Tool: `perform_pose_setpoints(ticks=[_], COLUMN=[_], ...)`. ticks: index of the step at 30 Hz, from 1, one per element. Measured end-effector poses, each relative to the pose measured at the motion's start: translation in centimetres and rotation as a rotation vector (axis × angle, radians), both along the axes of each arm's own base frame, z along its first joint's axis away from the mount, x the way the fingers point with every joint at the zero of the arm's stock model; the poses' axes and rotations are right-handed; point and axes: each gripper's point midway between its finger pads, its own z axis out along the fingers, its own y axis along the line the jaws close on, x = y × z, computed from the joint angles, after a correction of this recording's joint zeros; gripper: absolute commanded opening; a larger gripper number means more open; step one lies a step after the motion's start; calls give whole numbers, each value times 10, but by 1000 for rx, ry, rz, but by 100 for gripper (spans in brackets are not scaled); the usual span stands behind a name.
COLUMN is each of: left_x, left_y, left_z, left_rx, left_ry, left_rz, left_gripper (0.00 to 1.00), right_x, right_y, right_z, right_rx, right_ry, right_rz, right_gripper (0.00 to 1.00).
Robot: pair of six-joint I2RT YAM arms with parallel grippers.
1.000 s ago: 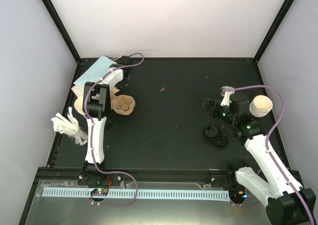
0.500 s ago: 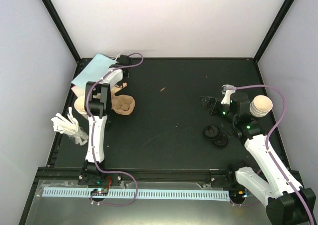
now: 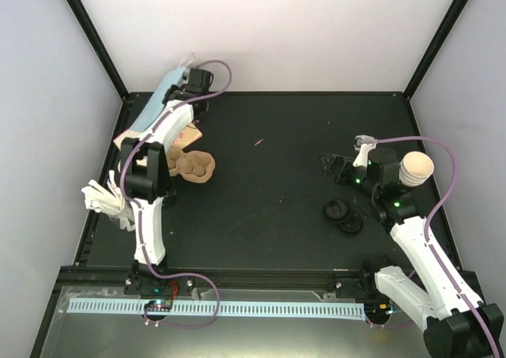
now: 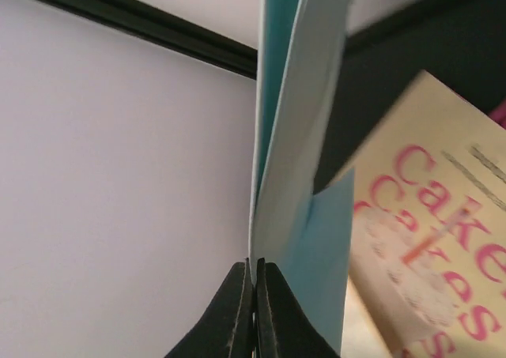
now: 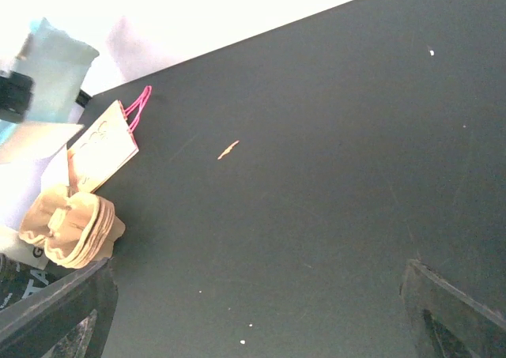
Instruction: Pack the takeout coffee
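Observation:
My left gripper [image 4: 254, 288] is shut on the top edge of a light blue paper bag [image 4: 294, 129], which hangs edge-on from the jaws. From above, the left gripper [image 3: 184, 80] holds the blue bag [image 3: 155, 107] at the far left corner. Beneath it lies a cream bag with pink lettering [image 4: 423, 239]. A tan pulp cup carrier [image 3: 194, 167] sits on the black table beside the left arm. A stack of paper cups [image 3: 416, 168] stands at the right, with black lids [image 3: 341, 214] nearby. My right gripper [image 5: 253, 318] is open over bare table, holding nothing.
White cutlery [image 3: 107, 200] lies at the table's left edge. A small orange scrap [image 3: 259, 143] rests mid-table at the back. Black frame posts and white walls close in the far corners. The right wrist view also shows the carrier [image 5: 71, 227] and cream bag [image 5: 103, 146].
My left gripper has shut on the blue bag and raised it toward the far left corner, turning the bag from lying flat to hanging. The right arm has hardly moved.

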Motion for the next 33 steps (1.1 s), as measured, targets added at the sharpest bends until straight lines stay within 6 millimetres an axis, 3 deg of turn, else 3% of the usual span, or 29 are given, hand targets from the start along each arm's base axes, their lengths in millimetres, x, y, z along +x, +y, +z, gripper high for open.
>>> perform_pose_setpoints(ticks=[2, 7, 10, 15, 19, 24, 29, 33], left_x=[-9, -31, -45, -76, -112, -161, -207, -228], left_y=[-1, -22, -60, -152, -209, -261, -299, -313], left_z=[45, 121, 153, 182, 171, 123, 64, 63], left_rx=[3, -59, -178, -492, -804, -1183, -1493, -1597], left_ry=[-97, -263, -324, -347, -271, -146, 57, 118], left_rz=[20, -20, -144, -458, -678, -873, -982, -1093], left_gripper=[2, 2, 1, 2, 2, 2, 2, 1], right_x=[-1, -2, -2, -1, 0, 3, 1, 1], right_y=[0, 0, 1, 5, 10, 14, 14, 12], right_z=[3, 5, 8, 19, 23, 26, 18, 19], right_rx=[3, 4, 2, 6, -4, -34, -56, -55], right_ry=[-10, -17, -22, -38, -30, -3, 33, 59], right_rz=[0, 3, 10, 35, 68, 106, 117, 100], right_gripper=[100, 100, 100, 100, 100, 100, 100, 100])
